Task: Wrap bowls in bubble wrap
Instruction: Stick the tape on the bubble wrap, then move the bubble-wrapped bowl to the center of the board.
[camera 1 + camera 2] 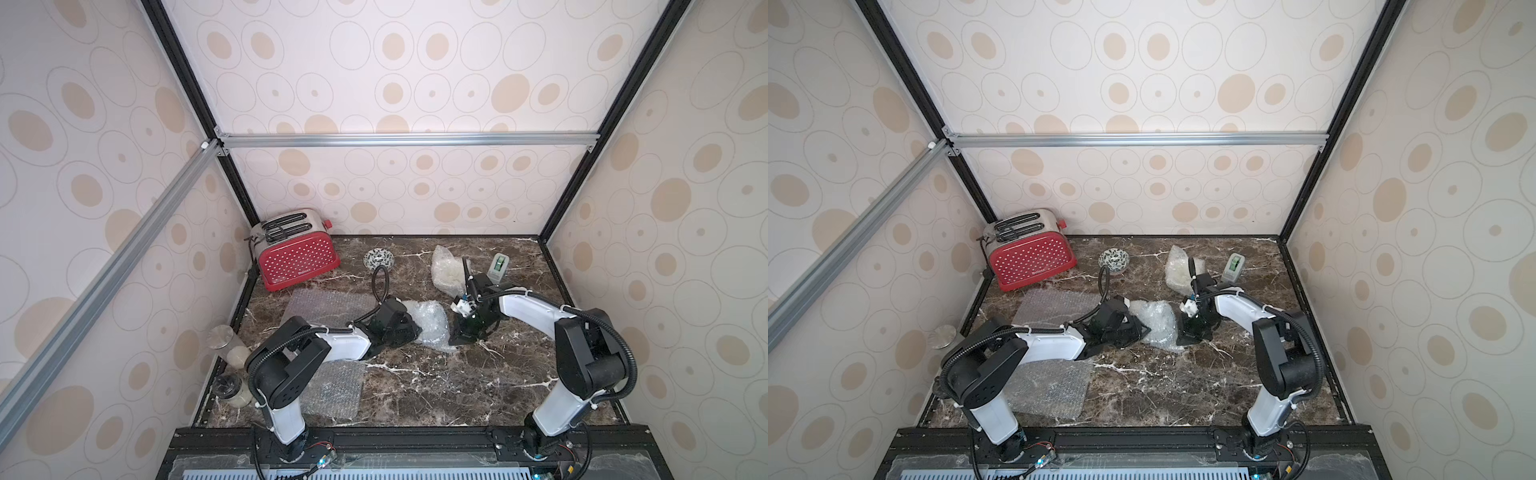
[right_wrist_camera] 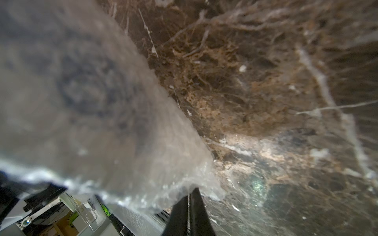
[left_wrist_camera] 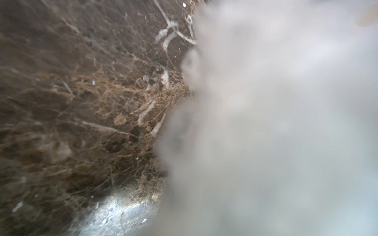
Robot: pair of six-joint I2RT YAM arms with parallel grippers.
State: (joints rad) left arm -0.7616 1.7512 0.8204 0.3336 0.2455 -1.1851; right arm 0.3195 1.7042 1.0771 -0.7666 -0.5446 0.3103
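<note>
**Both Grippers at the Crumpled Wrap**

A red toaster (image 1: 297,253) stood at the back left of the table (image 1: 457,386). One flat sheet (image 1: 320,305) of bubble wrap ran under the left arm, from behind it to nearer the front. A patterned bowl (image 1: 378,259) sat unwrapped near the back wall. The left gripper (image 1: 415,330) lay against a crumpled bundle (image 1: 430,324) of wrap at mid-table. Its wrist view was blurred by wrap, so how far its jaws stood apart could not be told. On the bundle's other side, the right gripper (image 2: 190,193) had its jaws almost together, pinching the wrap's edge. Behind it lay a wrapped parcel (image 1: 446,270), then a tape dispenser (image 1: 500,266).
</note>
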